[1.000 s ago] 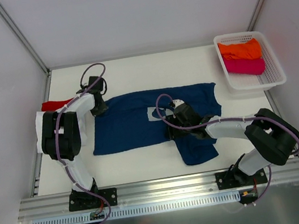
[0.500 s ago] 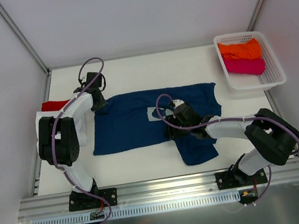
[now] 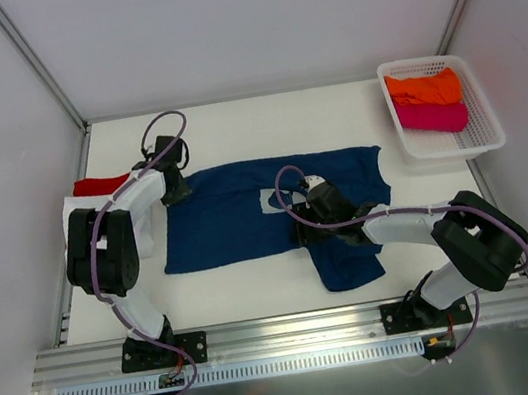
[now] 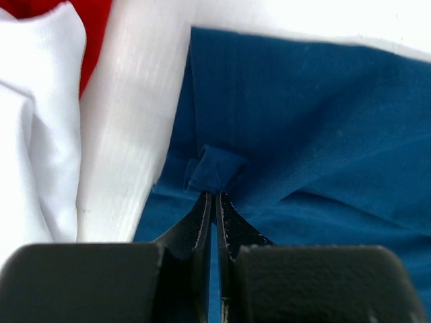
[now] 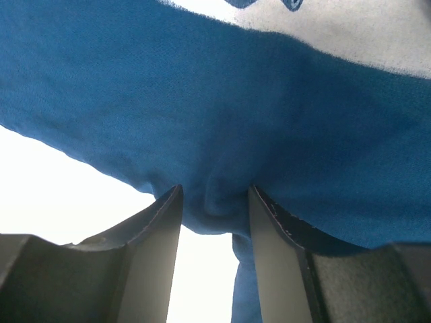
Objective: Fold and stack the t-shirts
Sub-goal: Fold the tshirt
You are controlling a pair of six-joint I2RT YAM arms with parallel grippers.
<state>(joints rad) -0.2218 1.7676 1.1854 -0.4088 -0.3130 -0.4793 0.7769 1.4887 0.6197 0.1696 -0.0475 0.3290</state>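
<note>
The navy t-shirt [image 3: 239, 227] lies spread on the white desk [image 3: 262, 122]; folding it looks just begun; the left claw [image 4: 215, 199] pinches a little tuck at its far left corner; the right claw [image 5: 214, 196] stands part open at its near edge; next, the left claw must let go of its tuck; plain white walls [image 3: 264, 15] stand around.

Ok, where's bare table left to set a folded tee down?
Widest bare table: far strip between the navy tee and back wall, up to the basket. A narrower strip runs between its near edge and the rail. Left edge crowded: white tee, red tee.
</note>
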